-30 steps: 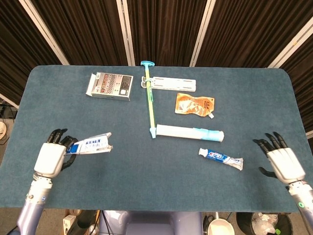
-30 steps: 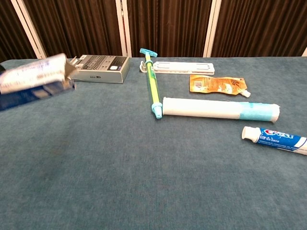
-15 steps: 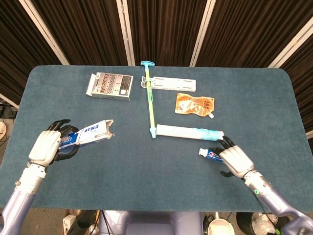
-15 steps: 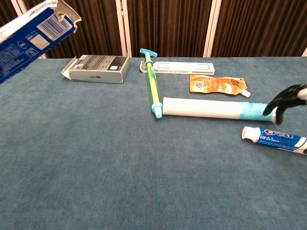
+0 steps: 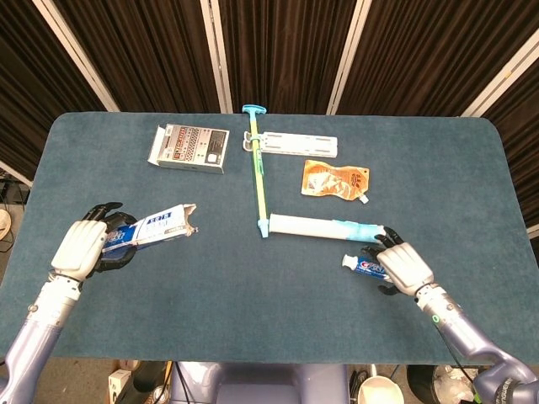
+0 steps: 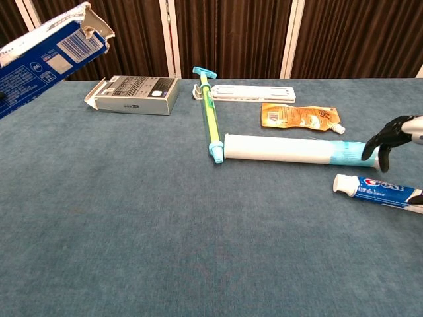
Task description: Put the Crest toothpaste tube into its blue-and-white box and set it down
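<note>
Right hand [image 5: 402, 266] now down over the tail of the tube [image 5: 368, 268], pulled in from the table's right edge a second ago, fingers [image 6: 390, 135] curled over the tube; whether actually gripping, cannot tell. Tube flat on the cloth, cap toward the left, just in front of the long white cylinder [image 5: 324, 226]. Left hand [image 5: 84, 247] up a little and holding the box [image 5: 154, 229] by its near end, open torn flap [image 6: 92, 23] pointing toward centre, box tilted clear of the table [image 5: 253, 311]. Wide bare cloth between box and tube, more along the near edge; far half crowded. Counting up: one tube, one blue-and-white box, one cylinder, one green stick [image 5: 259, 178] running front to back, one white strip [image 5: 299, 145], one orange pouch [image 5: 336, 180], one grey carton [image 5: 189, 148] at far left.
</note>
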### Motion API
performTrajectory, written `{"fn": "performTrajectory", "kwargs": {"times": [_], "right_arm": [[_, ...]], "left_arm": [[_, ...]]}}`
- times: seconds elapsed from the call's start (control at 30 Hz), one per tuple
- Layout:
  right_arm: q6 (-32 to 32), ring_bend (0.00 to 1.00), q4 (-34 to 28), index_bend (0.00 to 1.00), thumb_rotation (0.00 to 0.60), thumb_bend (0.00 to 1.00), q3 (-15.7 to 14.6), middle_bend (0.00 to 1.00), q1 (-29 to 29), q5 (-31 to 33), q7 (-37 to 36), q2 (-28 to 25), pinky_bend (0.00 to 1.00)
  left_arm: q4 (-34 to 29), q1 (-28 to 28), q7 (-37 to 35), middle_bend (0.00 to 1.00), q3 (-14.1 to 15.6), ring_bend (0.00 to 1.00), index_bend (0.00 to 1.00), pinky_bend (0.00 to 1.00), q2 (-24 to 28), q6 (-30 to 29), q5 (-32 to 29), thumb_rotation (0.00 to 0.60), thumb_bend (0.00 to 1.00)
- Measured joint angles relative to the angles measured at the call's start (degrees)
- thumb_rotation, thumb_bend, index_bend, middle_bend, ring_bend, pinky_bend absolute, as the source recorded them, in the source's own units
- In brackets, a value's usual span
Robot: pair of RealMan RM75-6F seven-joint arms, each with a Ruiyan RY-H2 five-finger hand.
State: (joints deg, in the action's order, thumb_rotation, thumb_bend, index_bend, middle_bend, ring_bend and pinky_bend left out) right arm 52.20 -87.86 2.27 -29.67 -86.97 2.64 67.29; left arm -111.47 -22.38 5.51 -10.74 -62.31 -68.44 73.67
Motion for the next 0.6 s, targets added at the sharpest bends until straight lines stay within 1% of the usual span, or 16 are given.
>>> {"fn": "performTrajectory", "kwargs": {"times": [0.17,0.33,0.43,0.6], "right_arm": [[1.6,0.15,3.4,0.27,0.6,0.19,-0.3,0.41,0.6,-0.3,-4.8,-0.4,0.0],[3.3,0.15,7.5,0.27,0.6,0.19,-1.3,0.42,1.4,-1.3,-9.4,0.0,0.0],[4.1,0.15,9.3,0.27,0.6,0.19,-2.0,0.42,1.8,-2.0,-11.4,0.5,0.0],[5.3,0.15,10.6,0.27,0.6,0.19,-2.9,0.43,2.2,-3.4,-13.2,1.3,0.0]], "left_arm": [[-0.4,0.3,1.8,0.39,0.8,0.15,0.42,0.14,0.2,-0.9,0.6,0.6,0.38],[-1.1,0.7,3.0,0.39,1.2,0.15,0.42,0.14,0.5,-2.4,1.4,0.6,0.38],[-1.9,0.8,2.9,0.39,1.2,0.15,0.42,0.14,0.9,-2.9,1.5,0.6,0.38],[-2.6,0.6,1.2,0.39,0.4,0.15,0.42,0.14,1.2,-2.8,1.1,0.6,0.38]]}}
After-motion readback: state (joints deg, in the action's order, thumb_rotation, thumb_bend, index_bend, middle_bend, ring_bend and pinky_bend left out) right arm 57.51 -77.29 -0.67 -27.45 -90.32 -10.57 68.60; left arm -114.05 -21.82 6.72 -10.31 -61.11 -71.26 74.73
